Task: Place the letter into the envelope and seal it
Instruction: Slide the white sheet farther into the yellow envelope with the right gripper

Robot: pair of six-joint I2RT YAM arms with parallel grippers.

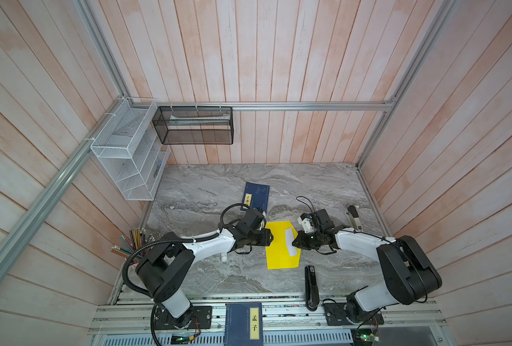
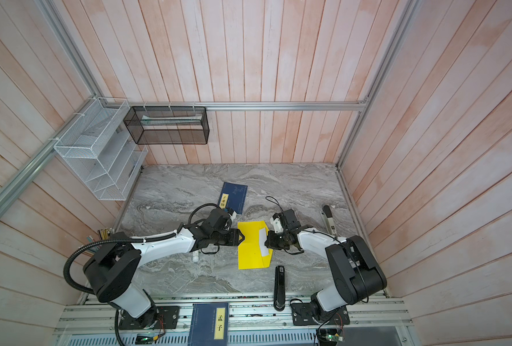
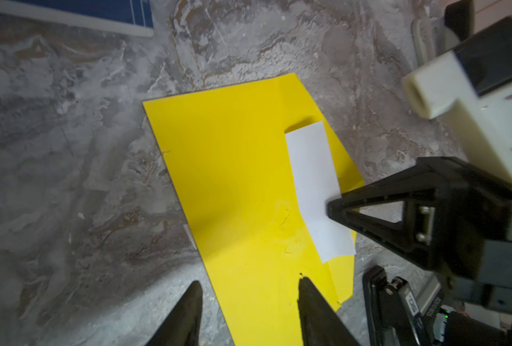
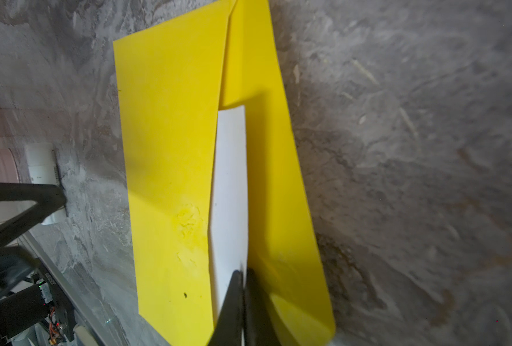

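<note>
The yellow envelope (image 1: 278, 254) (image 2: 250, 254) lies flat on the marble table, its flap (image 4: 266, 149) spread open toward the right arm. The white letter (image 1: 290, 246) (image 2: 263, 242) (image 3: 314, 179) (image 4: 230, 185) shows as a narrow strip at the envelope's mouth; the rest of it is hidden inside. My right gripper (image 1: 294, 243) (image 2: 266, 242) (image 4: 242, 271) is shut on the letter's outer edge. At the envelope's (image 3: 242, 185) opposite side my left gripper (image 1: 271, 236) (image 2: 242, 237) (image 3: 250, 281) is open, one fingertip over the yellow paper, one over the marble.
A dark blue book (image 1: 256, 196) lies behind the envelope and another (image 1: 244, 323) at the front rail. A black stapler (image 1: 311, 287) sits front right, a white tube (image 1: 224, 257) under the left arm, a pencil cup (image 1: 131, 242) far left, and a tool (image 1: 353, 217) far right.
</note>
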